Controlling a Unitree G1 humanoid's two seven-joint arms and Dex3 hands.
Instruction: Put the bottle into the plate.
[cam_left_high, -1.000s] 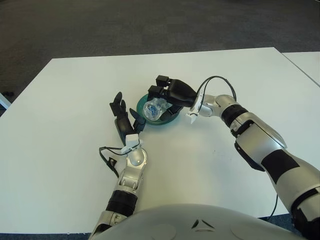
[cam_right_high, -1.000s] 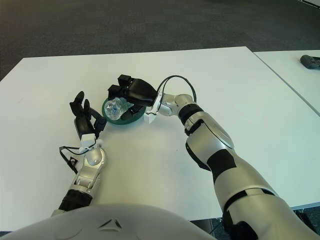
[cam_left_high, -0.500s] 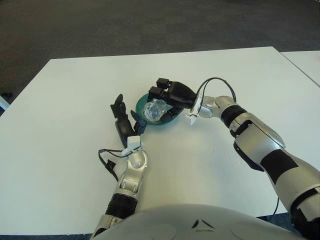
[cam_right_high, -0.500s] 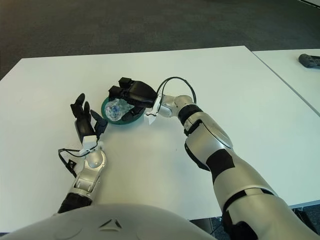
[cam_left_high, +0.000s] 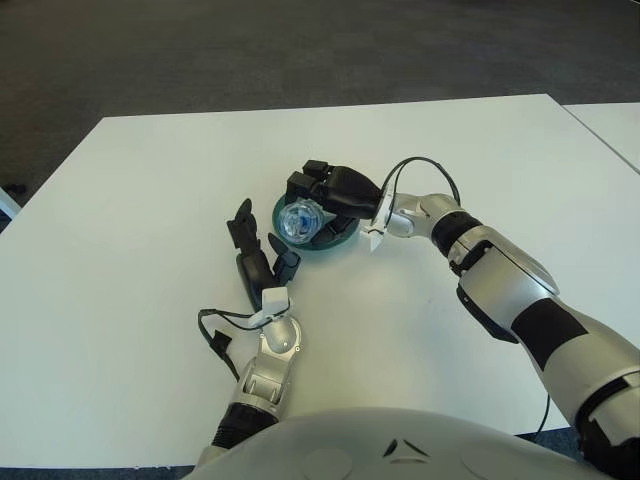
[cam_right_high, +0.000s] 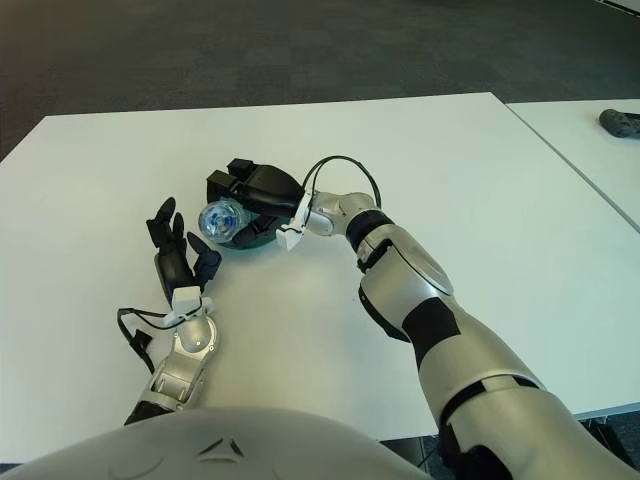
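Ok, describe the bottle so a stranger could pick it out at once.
On the white table, near its middle, sits a small teal plate. Over it the right hand grips the bottle, a clear crumpled plastic one with blue showing inside, the only see-through thing there.

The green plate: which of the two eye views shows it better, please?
The left eye view shows the green plate better: its near rim curves clear below the bottle held by the right hand. In the right eye view only a thin sliver of rim shows under them. The left hand shows beside the plate, at its left.
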